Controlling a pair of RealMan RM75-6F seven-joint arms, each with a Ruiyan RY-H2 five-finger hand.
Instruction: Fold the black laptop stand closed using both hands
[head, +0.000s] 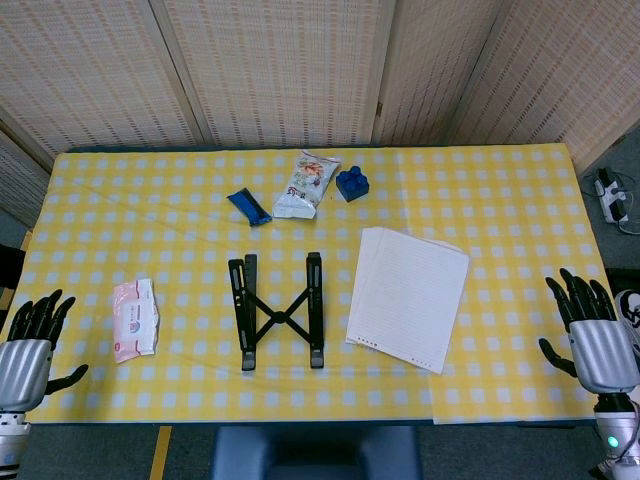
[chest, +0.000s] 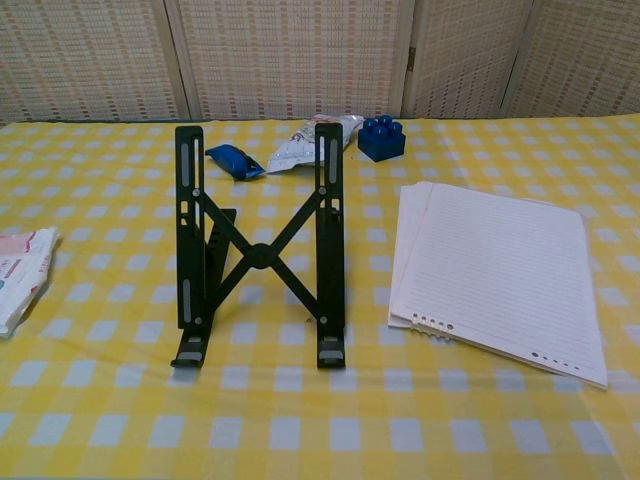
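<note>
Both hands, the left hand (head: 28, 345) and right hand (head: 592, 330), wait empty with fingers spread at the near table corners. Between them, mid-cloth, stands the black X-braced metal laptop stand (head: 278, 311), unfolded, likely centred for two-sided reach.

Bright even overhead light, soft faint shadows, both views sharp.

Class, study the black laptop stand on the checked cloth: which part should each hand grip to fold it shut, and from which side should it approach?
Probably the two long side rails of the laptop stand: left hand from the left, right hand from the right. The rails run parallel, joined by an X brace pivoting at its centre, so pushing them inward should close it.
</note>
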